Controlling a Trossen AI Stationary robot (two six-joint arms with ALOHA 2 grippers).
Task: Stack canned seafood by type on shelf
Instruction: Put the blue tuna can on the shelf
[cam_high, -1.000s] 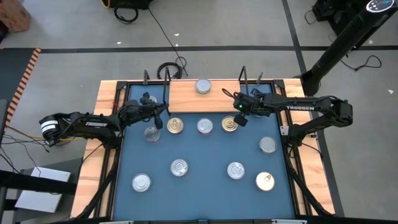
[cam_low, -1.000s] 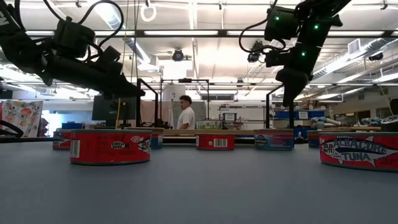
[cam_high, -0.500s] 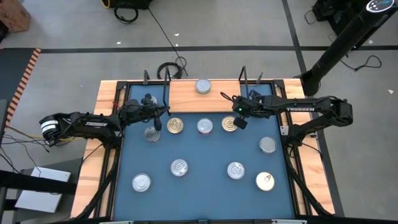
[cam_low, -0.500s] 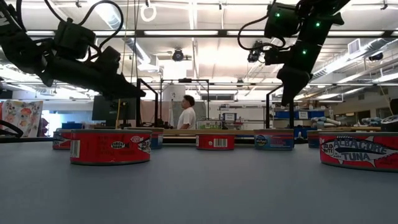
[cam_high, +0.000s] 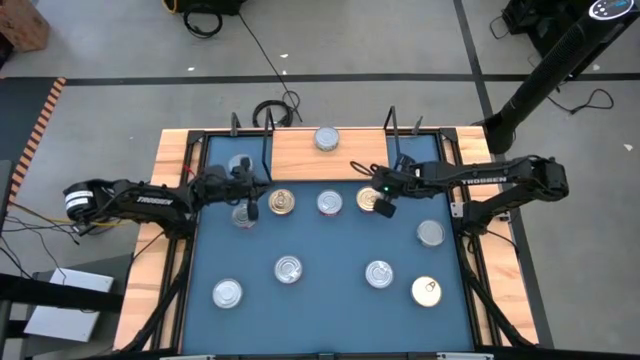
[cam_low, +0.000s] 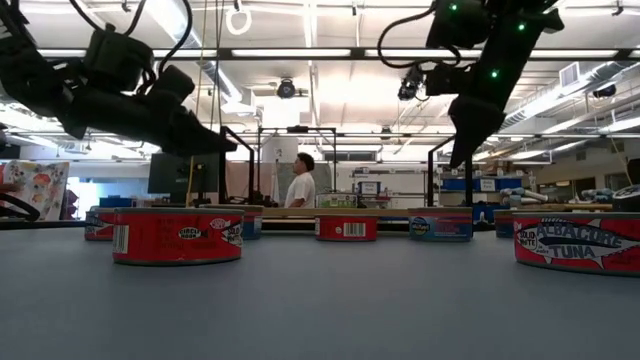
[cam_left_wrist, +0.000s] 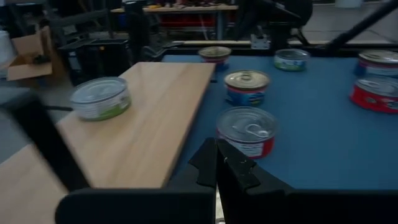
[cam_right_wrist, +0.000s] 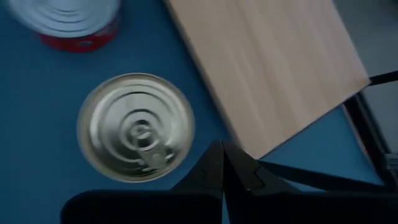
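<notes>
The shelf (cam_high: 300, 155) is a light wooden board at the table's far edge, and one tin (cam_high: 326, 138) stands on it. Several more tins of canned seafood rest flat on the blue mat. A row of them lies just in front of the shelf: a gold-topped tin (cam_high: 282, 202), a red-sided tin (cam_high: 330, 203) and another gold-topped tin (cam_high: 369, 200). My left gripper (cam_high: 266, 183) is shut and holds nothing, hovering by the shelf's left end. My right gripper (cam_high: 353, 169) is also shut and holds nothing. It points down above the mat near the shelf's right end, beside a tin (cam_right_wrist: 135, 127).
Black wire uprights (cam_high: 268, 130) (cam_high: 392, 125) rise at the shelf's two ends. Other tins lie nearer the front edge (cam_high: 227, 293) (cam_high: 288, 269) (cam_high: 379, 273) (cam_high: 427, 291) and at the right (cam_high: 431, 233). A person (cam_low: 298, 180) stands in the room far behind the table.
My right gripper has swung from beside the shelf's right end toward the table's near edge and a little left, over the row of tins, and has stayed shut. My left gripper has turned slightly toward the near edge. No tin has moved.
</notes>
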